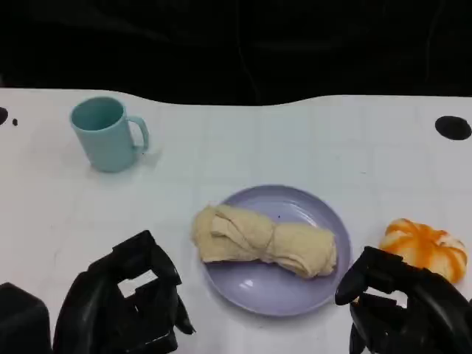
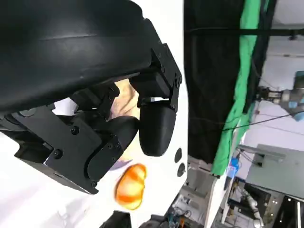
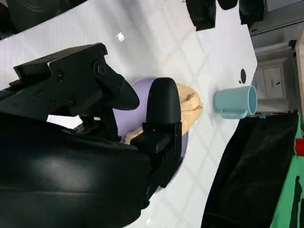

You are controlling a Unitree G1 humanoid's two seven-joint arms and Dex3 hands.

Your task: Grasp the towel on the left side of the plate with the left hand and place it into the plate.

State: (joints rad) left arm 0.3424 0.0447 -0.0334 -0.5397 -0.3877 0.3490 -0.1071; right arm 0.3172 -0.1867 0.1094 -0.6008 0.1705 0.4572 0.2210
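A beige rolled towel (image 1: 264,241) lies across the lavender plate (image 1: 295,291), its left end hanging slightly over the plate's left rim. My left hand (image 1: 125,304) is raised over the front left of the table, apart from the plate, fingers closed and holding nothing. My right hand (image 1: 409,310) is at the front right, just right of the plate, also holding nothing. In the right wrist view the towel (image 3: 190,102) and plate (image 3: 137,88) show past the fingers (image 3: 164,111). The left wrist view shows a strip of the towel (image 2: 126,97) behind the fingers (image 2: 154,128).
A teal mug (image 1: 107,133) stands at the back left, also seen as the mug (image 3: 235,101) in the right wrist view. An orange and white pumpkin-like toy (image 1: 425,247) lies right of the plate, near my right hand. The table's far edge borders a dark backdrop.
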